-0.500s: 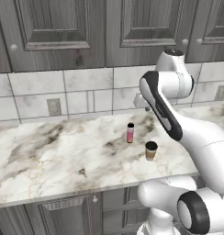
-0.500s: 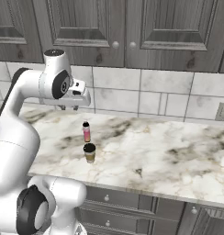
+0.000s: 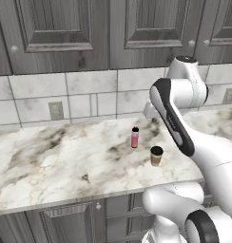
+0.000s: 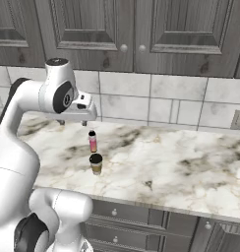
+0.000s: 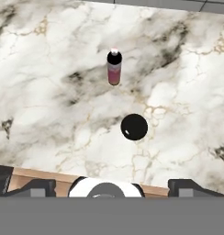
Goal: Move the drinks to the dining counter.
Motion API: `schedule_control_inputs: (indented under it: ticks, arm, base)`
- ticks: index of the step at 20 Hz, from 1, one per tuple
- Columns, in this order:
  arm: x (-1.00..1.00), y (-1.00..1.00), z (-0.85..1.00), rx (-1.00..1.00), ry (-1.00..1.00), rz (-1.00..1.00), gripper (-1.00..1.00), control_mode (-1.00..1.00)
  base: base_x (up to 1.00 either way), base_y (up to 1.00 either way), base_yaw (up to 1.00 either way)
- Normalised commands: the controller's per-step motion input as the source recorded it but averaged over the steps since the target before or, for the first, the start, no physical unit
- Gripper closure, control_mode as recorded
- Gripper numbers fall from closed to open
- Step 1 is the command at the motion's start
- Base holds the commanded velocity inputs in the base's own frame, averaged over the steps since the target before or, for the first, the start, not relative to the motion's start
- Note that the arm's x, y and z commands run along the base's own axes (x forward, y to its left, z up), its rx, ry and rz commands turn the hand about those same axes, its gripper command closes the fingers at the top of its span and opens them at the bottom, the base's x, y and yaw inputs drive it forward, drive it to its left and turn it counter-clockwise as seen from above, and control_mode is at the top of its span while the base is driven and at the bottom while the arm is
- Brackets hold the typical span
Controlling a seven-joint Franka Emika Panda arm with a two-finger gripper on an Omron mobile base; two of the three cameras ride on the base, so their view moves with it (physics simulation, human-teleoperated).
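- The arm has come down somewhat since the earlier frame and its jaws have opened wider; we see both drinks unmoved on the wall counter [image 3: 65, 156].
- We find the gripper [image 4: 73, 121] above the drinks and on our side of them; its jaws stand wide apart and hold nothing.
- Taking the coffee cup [image 3: 156, 155] as landmark: the pink bottle [image 3: 135, 137] stands upright just behind it, toward the tiled backsplash [image 3: 89, 102], near but not touching; neither has reached the dining counter.
- We judge the cup light, thin-walled and easily crushed; grip it gently at mid-body, below the lid.
- We judge the bottle stiff, smooth and tall for its base, hence prone to tipping; take it at mid-height.
- Base views give both drinks' side profiles and heights; the hand view looks straight down on the cup's black lid [image 5: 134, 127], with the bottle [image 5: 114, 67] beyond it.
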Motion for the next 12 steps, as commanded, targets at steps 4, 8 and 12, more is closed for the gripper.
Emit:
schedule_control_inputs:
  ticks: [4, 8, 12]
  arm:
    - [-0.18, -0.26, -0.23, 0.0, 0.0, 0.0, -1.0, -1.0]
    - [-0.11, -0.16, -0.09, 0.0, 0.01, 0.0, -1.0, -1.0]
    - [-0.04, -0.03, -0.21, 0.0, 0.0, 0.0, -1.0, -1.0]
  base:
    - [0.0, 0.0, 0.0]
    - [0.0, 0.0, 0.0]
    - [0.0, 0.0, 0.0]
